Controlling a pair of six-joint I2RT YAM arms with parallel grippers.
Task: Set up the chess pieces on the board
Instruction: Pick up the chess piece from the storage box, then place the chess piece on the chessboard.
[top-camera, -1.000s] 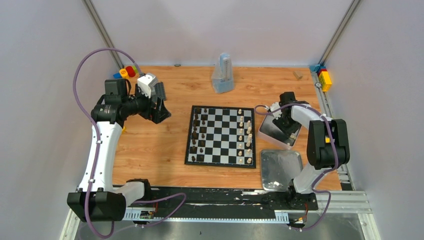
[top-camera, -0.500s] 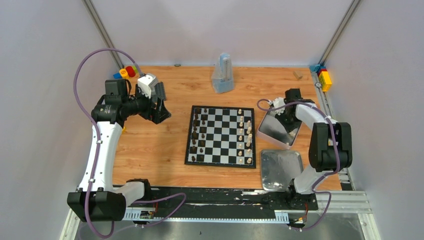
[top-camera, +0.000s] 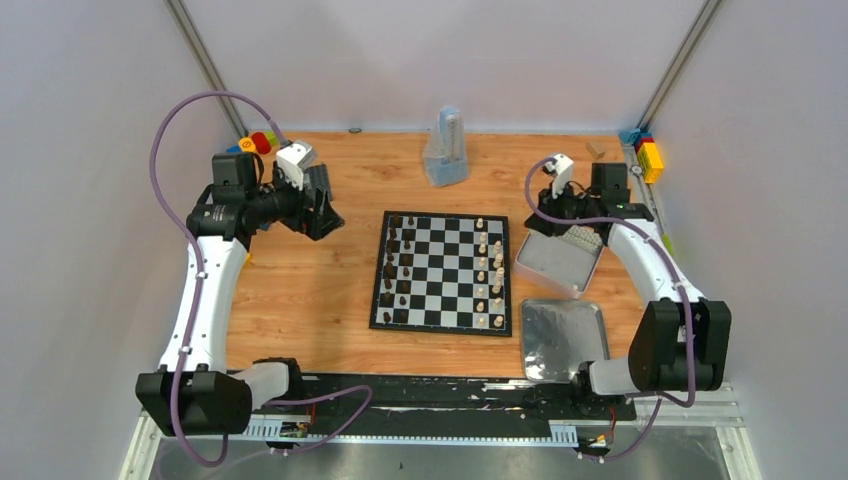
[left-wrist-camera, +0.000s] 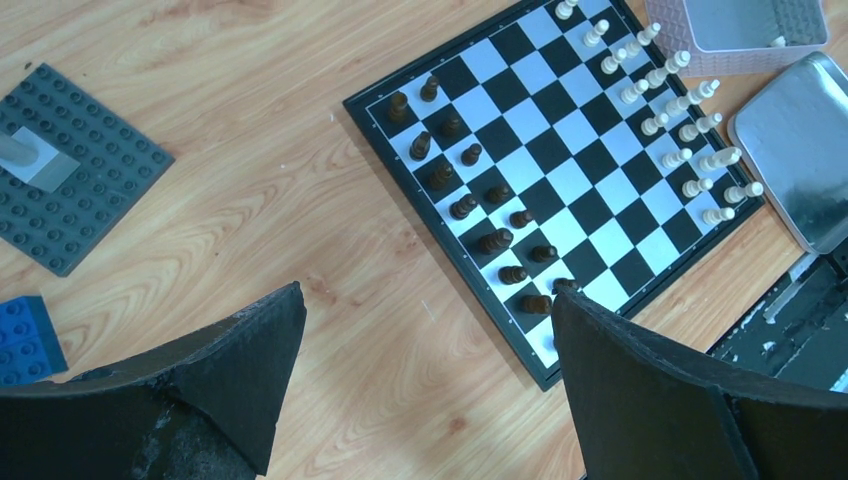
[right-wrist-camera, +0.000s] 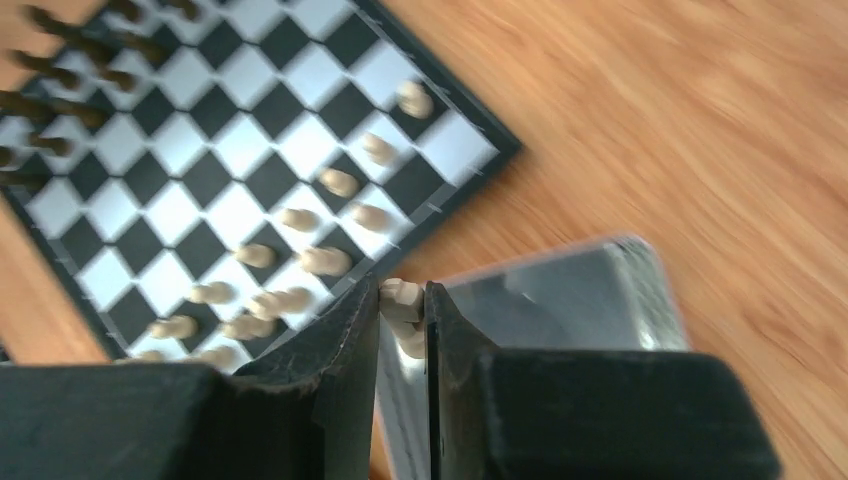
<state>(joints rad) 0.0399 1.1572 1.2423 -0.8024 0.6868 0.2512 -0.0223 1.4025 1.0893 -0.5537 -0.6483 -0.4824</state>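
The board (top-camera: 446, 268) lies mid-table, with dark chess pieces (top-camera: 398, 266) on its left two columns and pale chess pieces (top-camera: 490, 272) on its right two. My right gripper (top-camera: 566, 222) hovers over the far silver tray (top-camera: 556, 264). In the right wrist view it (right-wrist-camera: 402, 288) is shut on a pale chess piece (right-wrist-camera: 406, 318), above the tray's edge (right-wrist-camera: 560, 300) beside the board's corner (right-wrist-camera: 470, 150). My left gripper (top-camera: 325, 215) is open and empty, held above bare wood left of the board (left-wrist-camera: 545, 150); its wrist view shows the jaws (left-wrist-camera: 428, 300) wide apart.
A second silver tray (top-camera: 563, 336) lies near the right base. A grey studded baseplate (left-wrist-camera: 75, 165) and a blue block (left-wrist-camera: 25, 338) lie left of the board. Coloured blocks sit in the far corners (top-camera: 255, 143) (top-camera: 648, 156). A clear plastic object (top-camera: 445, 150) stands behind the board.
My right arm has risen from the far tray and swung toward the back left, with a pale piece between its fingers. The left arm has barely moved.
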